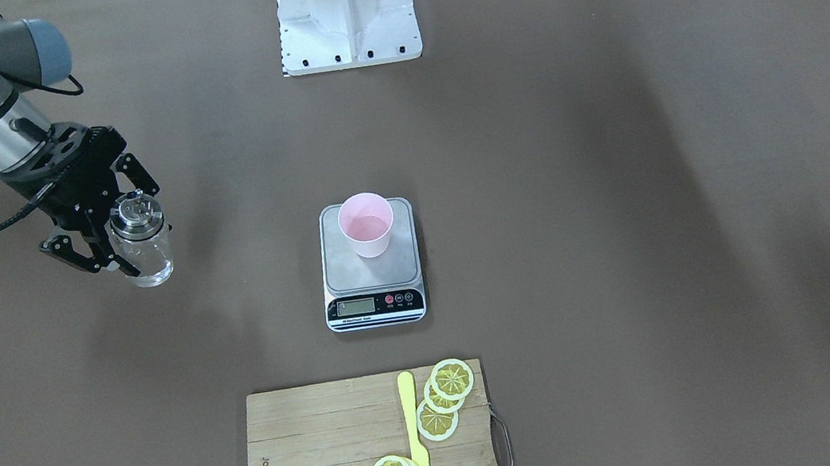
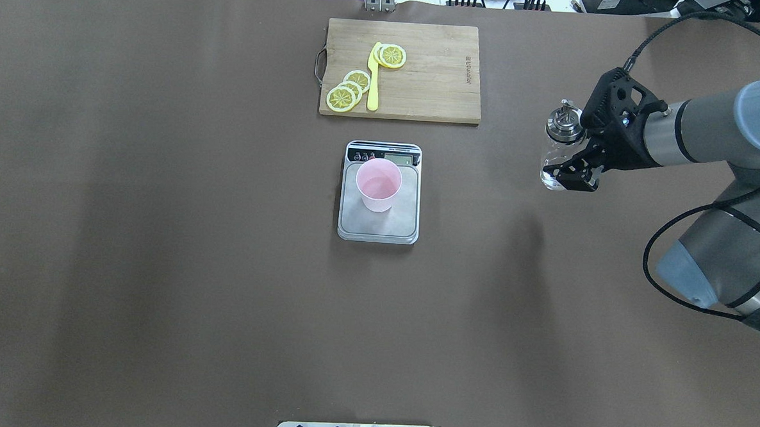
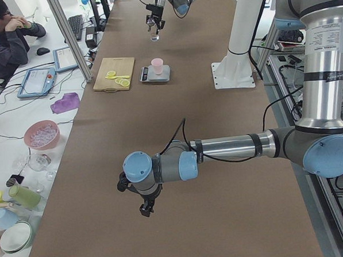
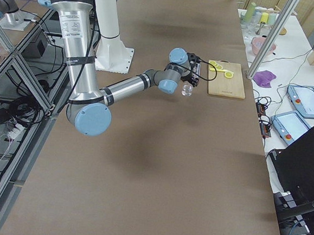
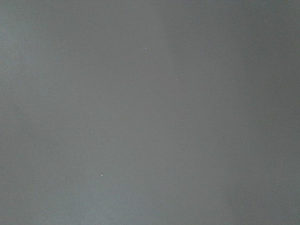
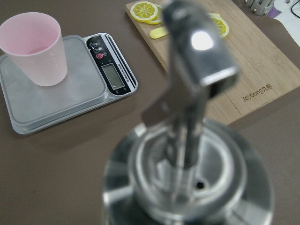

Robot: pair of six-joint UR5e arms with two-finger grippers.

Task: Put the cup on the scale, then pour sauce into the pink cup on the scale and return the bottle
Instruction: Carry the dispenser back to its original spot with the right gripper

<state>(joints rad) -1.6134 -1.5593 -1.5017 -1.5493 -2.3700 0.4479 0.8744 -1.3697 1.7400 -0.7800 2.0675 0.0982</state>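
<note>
The pale pink cup (image 1: 367, 227) (image 2: 378, 184) stands upright on the steel platform of the scale (image 1: 357, 277) (image 2: 386, 225) at mid-table, a little liquid showing in its bottom. My right gripper (image 1: 117, 234) (image 2: 565, 151) is shut on the clear glass bottle (image 1: 143, 251) (image 2: 557, 154), which is upright and far out to my right of the scale. Its base is clear of the table. The metal cap and spout (image 6: 197, 47) show large in the right wrist view. My left gripper (image 3: 144, 207) shows only in the exterior left view, so I cannot tell its state.
A wooden cutting board (image 2: 437, 75) (image 1: 316, 454) lies beyond the scale, carrying lemon slices (image 2: 350, 90) and a yellow knife (image 2: 374, 78). The white robot base (image 1: 346, 13) stands behind the scale. A person (image 3: 6, 39) sits at a side desk.
</note>
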